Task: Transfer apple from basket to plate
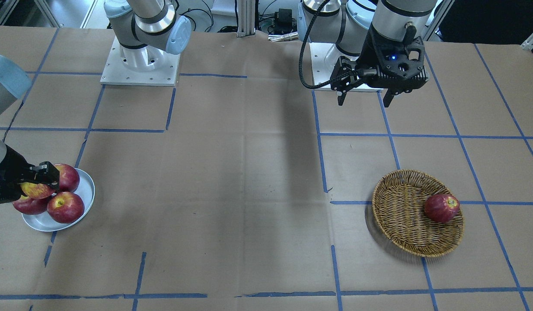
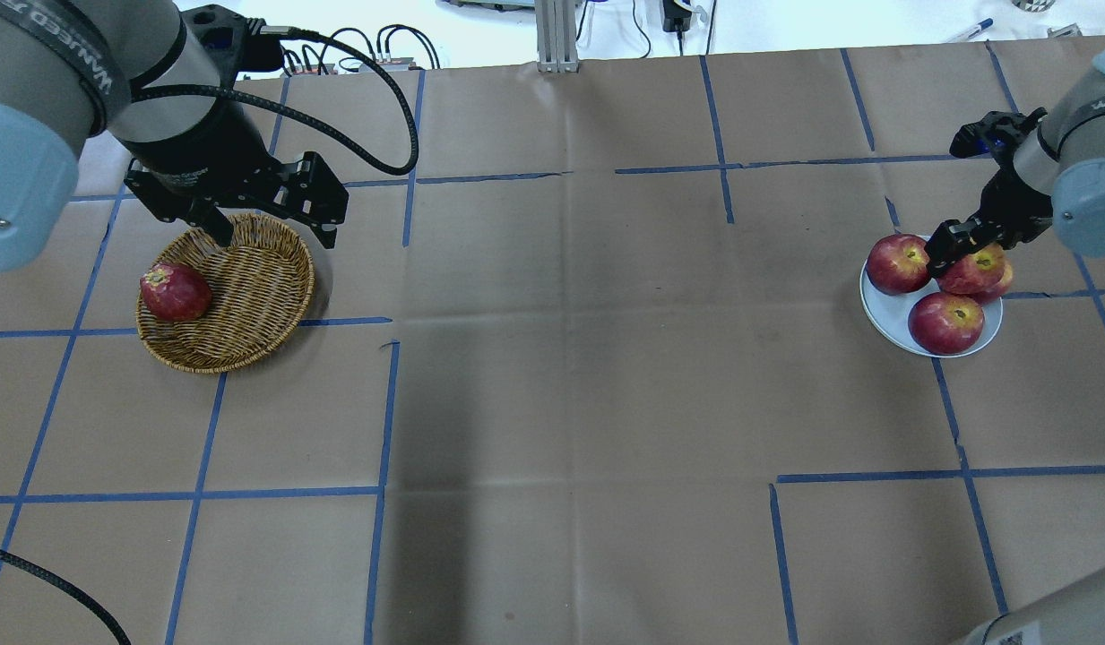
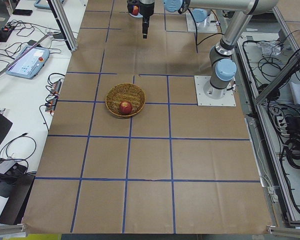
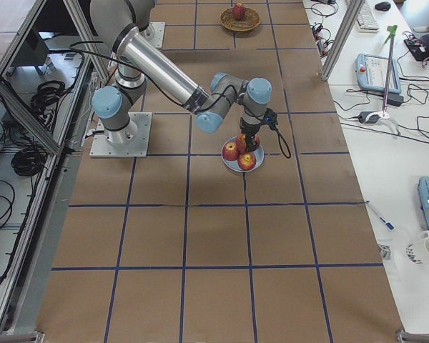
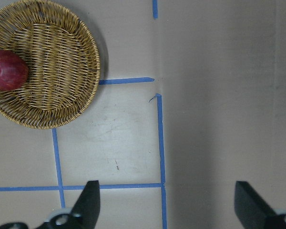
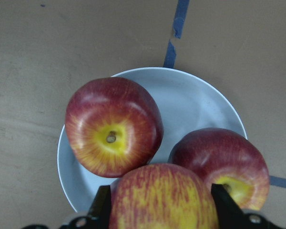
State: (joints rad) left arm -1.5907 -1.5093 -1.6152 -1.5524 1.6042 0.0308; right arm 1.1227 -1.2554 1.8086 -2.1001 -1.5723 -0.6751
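The red-and-yellow apple (image 6: 164, 198) sits between the jaws of my right gripper (image 1: 38, 180), right over the pale plate (image 6: 195, 105). It also shows in the front view (image 1: 35, 190) and the overhead view (image 2: 976, 270). It hangs among three darker apples on the plate (image 2: 884, 313); I cannot tell whether it touches them. The wicker basket (image 2: 256, 287) is at the other end of the table and holds one dark red apple (image 2: 174, 292). My left gripper (image 2: 274, 235) is open and empty, high above the bare table beside the basket.
Three dark red apples (image 1: 65, 207) (image 1: 68, 176) (image 1: 30, 205) crowd the plate (image 1: 82, 207). Blue tape lines cross the brown table cover. The arm bases (image 1: 141, 65) stand at the robot's side of the table. The basket also shows in the left wrist view (image 5: 57, 62).
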